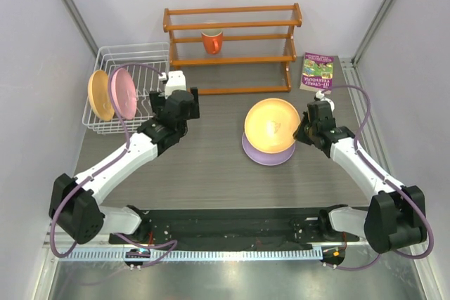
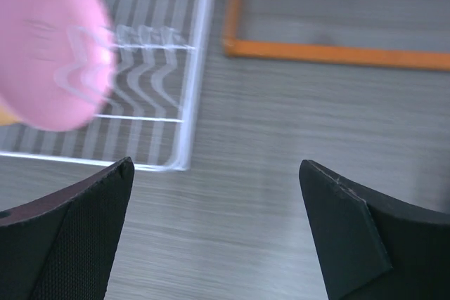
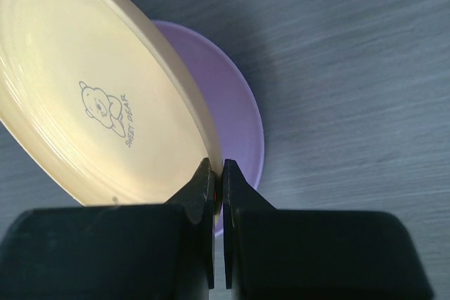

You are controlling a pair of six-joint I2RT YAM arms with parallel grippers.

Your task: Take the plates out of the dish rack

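Tan and printed with a small bear, one plate [image 3: 98,89] was pinched at its rim by the shut right gripper [image 3: 218,173]. It was tilted with its lower edge over the lavender plate [image 3: 235,117], which lay flat on the table [image 1: 211,166] right of centre. The tilt and rim grip looked suited to laying it down as a stack without trapping the fingers underneath.

The pink plate [image 1: 123,94] and a second tan plate [image 1: 98,95] stood on edge in the slots at the left side of the rack [image 1: 133,50], in the far-left corner. The left gripper [image 2: 216,170] hovered just right of the rack, jaws wide apart and empty, probably placed to take the pink plate next. By my reading, about half the unloading remained.

The middle of the table and the strip toward its near edge lay open between the arms. The shelf [image 1: 232,33] holding a mug [image 1: 212,41] ran along the far edge, close beside the rack, so a lifted plate would best travel up and toward the near edge. A booklet [image 1: 318,72] in the far-right corner sat well apart from the stack.
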